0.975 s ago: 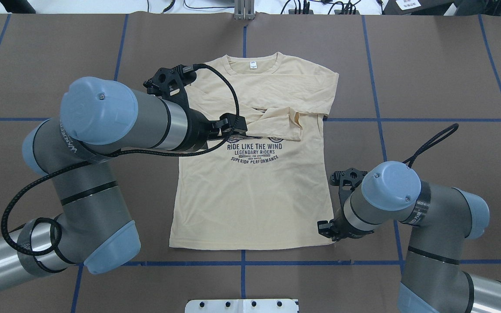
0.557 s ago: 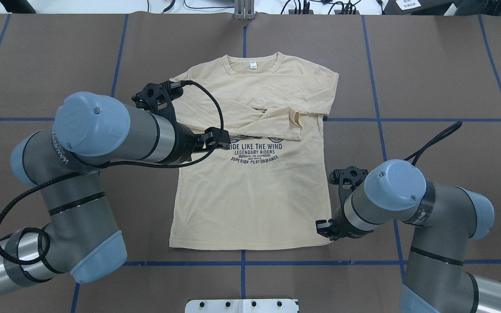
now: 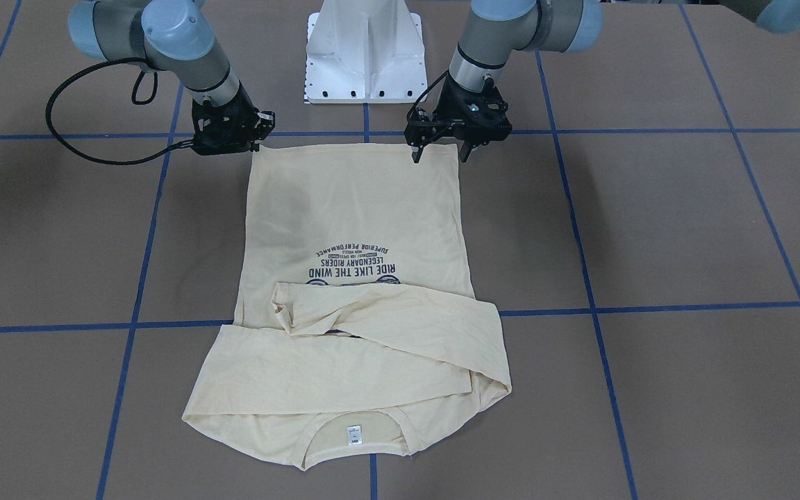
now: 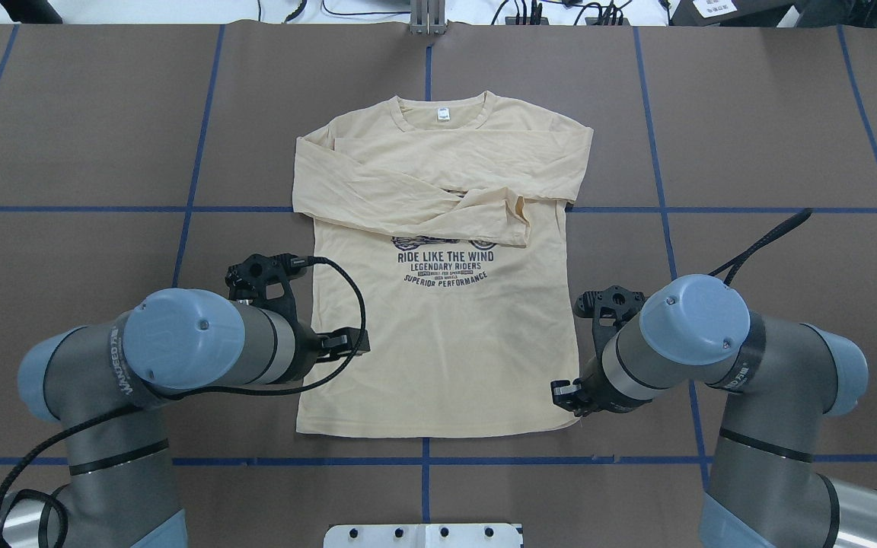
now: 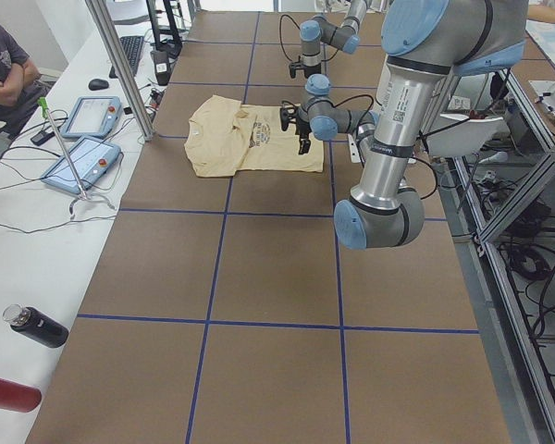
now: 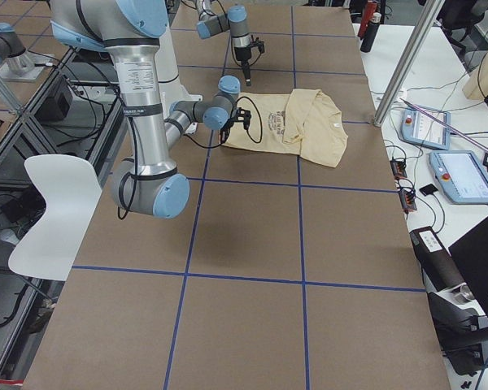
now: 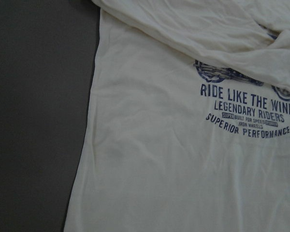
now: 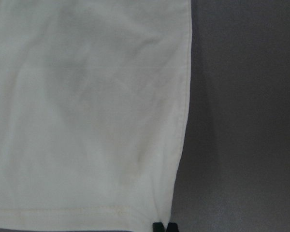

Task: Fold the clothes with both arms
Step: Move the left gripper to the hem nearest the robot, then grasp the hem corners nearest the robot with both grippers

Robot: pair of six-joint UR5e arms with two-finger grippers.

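My table (image 4: pixel 751 114) is flat brown, crossed by blue tape lines (image 4: pixel 423 460); the shirt (image 4: pixel 438 342) lies spread mid-frame, collar toward the top, sleeves crossed over its chest; a white base plate (image 4: pixel 423 535) sits bottom centre.

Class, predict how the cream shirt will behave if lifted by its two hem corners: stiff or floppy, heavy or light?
Probably floppy: the shirt lies flat, its folded sleeves rumpled. Likely light, since the fabric shows fine wrinkles. Lifted, the loose sleeves may slide off.

Cream shirt (image 4: pixel 438 342) flat, print up, sleeves (image 4: pixel 423 202) crossed over chest
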